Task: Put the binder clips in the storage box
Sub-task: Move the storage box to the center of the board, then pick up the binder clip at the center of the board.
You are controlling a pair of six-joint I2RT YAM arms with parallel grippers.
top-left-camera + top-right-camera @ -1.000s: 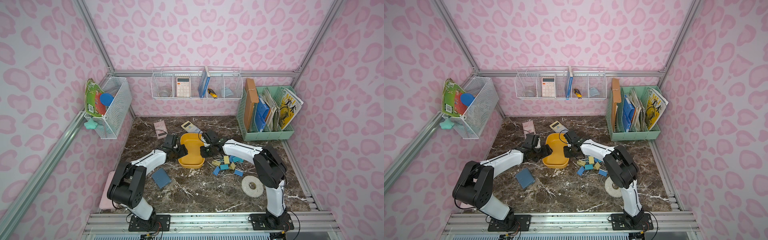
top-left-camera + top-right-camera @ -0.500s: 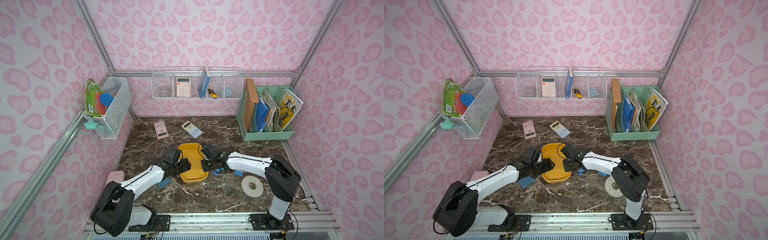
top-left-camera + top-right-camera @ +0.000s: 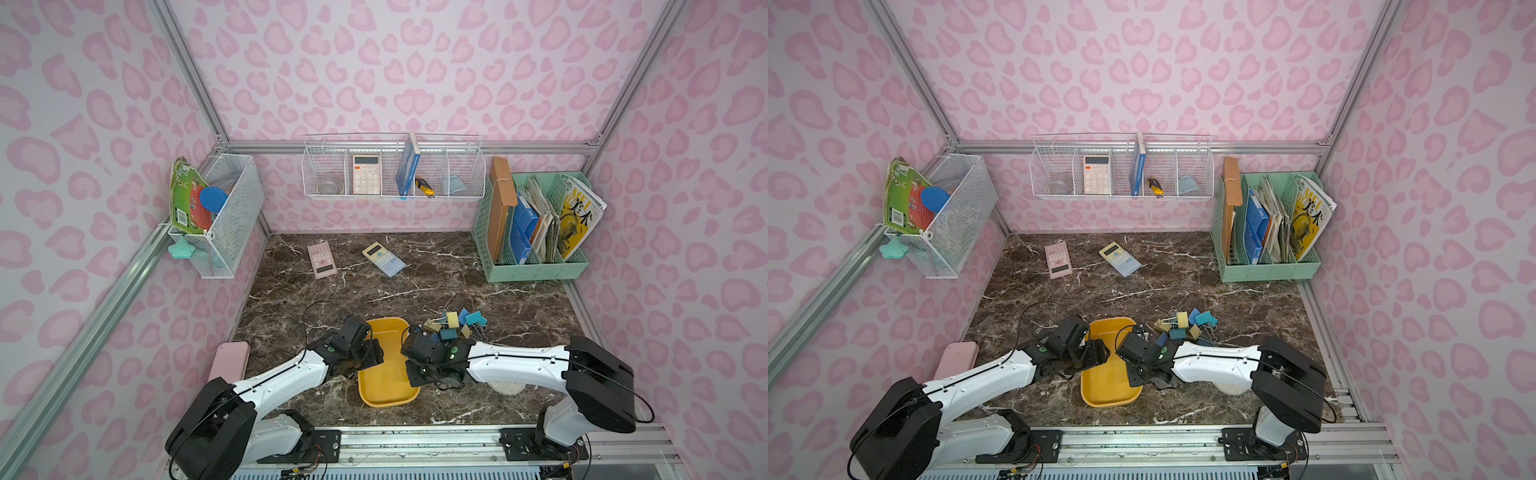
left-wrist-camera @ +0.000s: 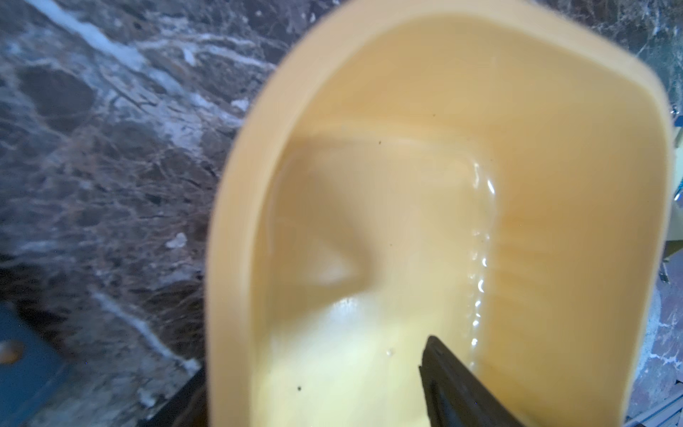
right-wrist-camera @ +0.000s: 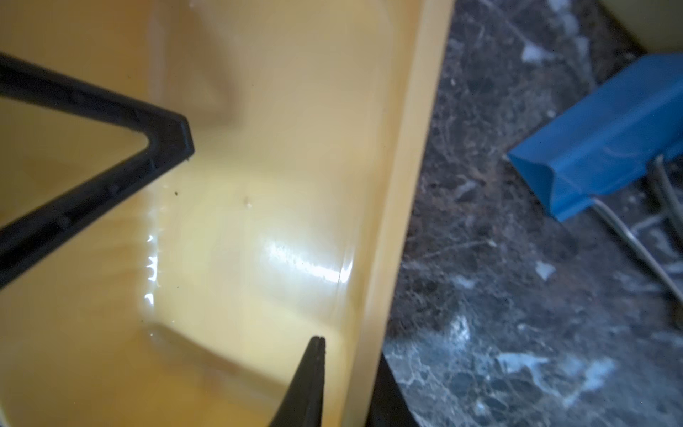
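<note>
The yellow storage box (image 3: 388, 376) lies near the table's front edge in both top views, its inside bare (image 3: 1111, 380). My left gripper (image 3: 370, 353) straddles its left wall, open: one finger (image 4: 462, 388) is inside, well off the wall. My right gripper (image 3: 413, 368) is shut on the right wall (image 5: 373, 295), with one finger (image 5: 314, 373) inside and the other outside. The binder clips (image 3: 453, 324) are heaped on the marble just behind my right gripper (image 3: 1130, 365). One blue clip (image 5: 598, 136) shows in the right wrist view.
A pink calculator (image 3: 321, 259) and a yellow-blue calculator (image 3: 383, 258) lie at the back. A mint file organizer (image 3: 536, 266) stands at the back right. A pink case (image 3: 228, 361) lies at the front left. A white roll (image 3: 509, 387) peeks from under my right arm.
Both arms have drawn back toward the front edge and the storage box has come with them. The clip pile stayed put. The blue pad is now hidden under my left arm.
</note>
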